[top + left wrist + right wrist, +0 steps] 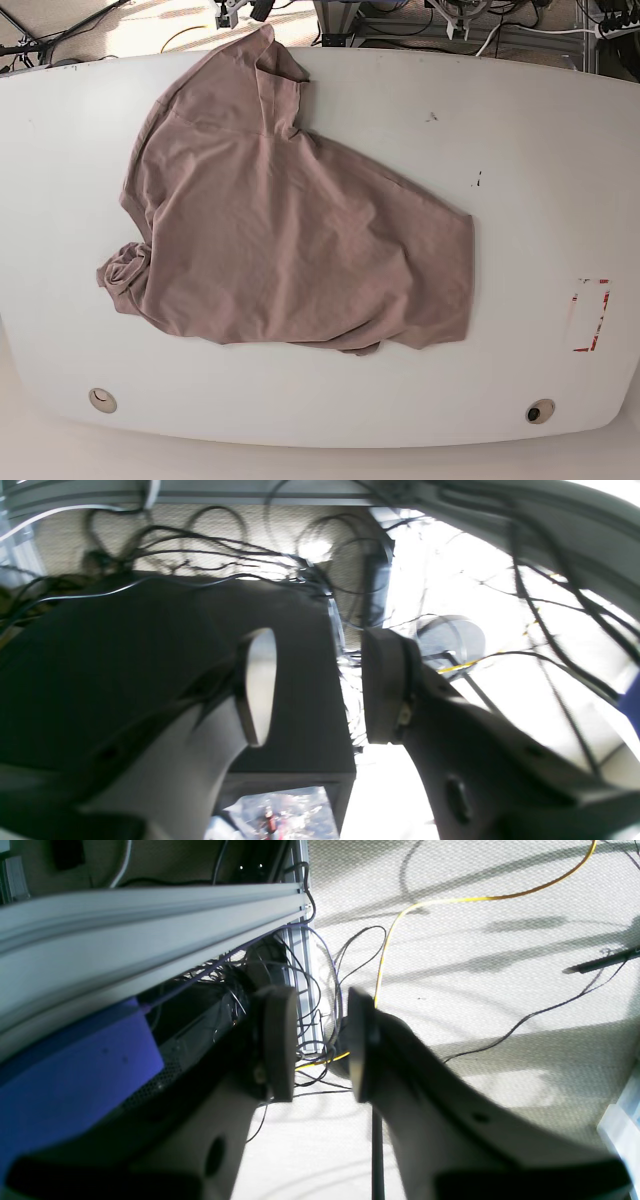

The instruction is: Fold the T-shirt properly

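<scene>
The mauve-pink T-shirt (pixel 280 230) lies crumpled and spread over the left and middle of the white table (pixel 530 170) in the base view, one part bunched at its left edge and one reaching the table's far edge. Only the tips of both grippers show at the top edge of the base view. My left gripper (pixel 317 685) is open, nothing between its fingers, facing a dark box and cables off the table. My right gripper (pixel 317 1045) is open too, with a narrower gap, looking down at carpet and cables. The T-shirt is out of both wrist views.
A red-marked rectangle (pixel 590 315) sits near the table's right edge, with small dark marks (pixel 478 182) mid-right and two round holes (pixel 102 400) at the front. Aluminium rail (pixel 150 915), a blue block (pixel 65 1070) and a yellow cable (pixel 450 900) lie by the right gripper.
</scene>
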`<state>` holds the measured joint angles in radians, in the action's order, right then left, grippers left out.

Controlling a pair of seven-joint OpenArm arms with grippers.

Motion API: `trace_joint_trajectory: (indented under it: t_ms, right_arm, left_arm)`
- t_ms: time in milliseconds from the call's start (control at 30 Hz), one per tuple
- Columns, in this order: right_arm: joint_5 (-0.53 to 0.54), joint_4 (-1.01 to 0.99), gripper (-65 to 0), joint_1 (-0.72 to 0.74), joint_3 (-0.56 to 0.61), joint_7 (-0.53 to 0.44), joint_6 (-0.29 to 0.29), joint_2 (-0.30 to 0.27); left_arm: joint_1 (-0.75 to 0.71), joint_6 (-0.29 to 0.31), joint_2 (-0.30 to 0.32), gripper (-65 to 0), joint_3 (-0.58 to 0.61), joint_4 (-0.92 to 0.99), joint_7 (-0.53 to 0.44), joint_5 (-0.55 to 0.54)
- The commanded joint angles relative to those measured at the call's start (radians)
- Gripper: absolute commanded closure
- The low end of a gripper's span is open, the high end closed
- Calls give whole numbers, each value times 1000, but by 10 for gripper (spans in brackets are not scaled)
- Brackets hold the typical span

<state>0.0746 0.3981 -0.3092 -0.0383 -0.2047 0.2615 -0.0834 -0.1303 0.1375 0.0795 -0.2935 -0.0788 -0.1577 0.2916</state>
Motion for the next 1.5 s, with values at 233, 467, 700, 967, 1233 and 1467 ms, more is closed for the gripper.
trace_joint_trajectory:
  t_ms: [233,467,700,967,1233,1467]
  right_arm:
    - [1,2,-160,12,1,-8,3,6]
    - [1,8,-160,5,-1,-8,3,6]
    - [8,78,-159,-58,-1,-11,3,7]
    - [11,345,-159,-241,-2,-2,2,7]
    - [12,631,-159,-451,-8,1,2,41]
    - [12,890,-159,-641,-8,35,2,73]
  left_arm:
    - [-32,3,1,-254,0,-8,-10,2]
    - [-33,3,6,-254,0,-9,-12,-1]
    - [-134,3,3,-254,-2,-132,-176,-2]
    - [-289,3,-2,-254,-5,-395,-176,-4]
    - [-546,4,-20,-254,-2,-792,-174,-4]
    - [-739,4,-27,-254,-2,-1067,-176,-9]
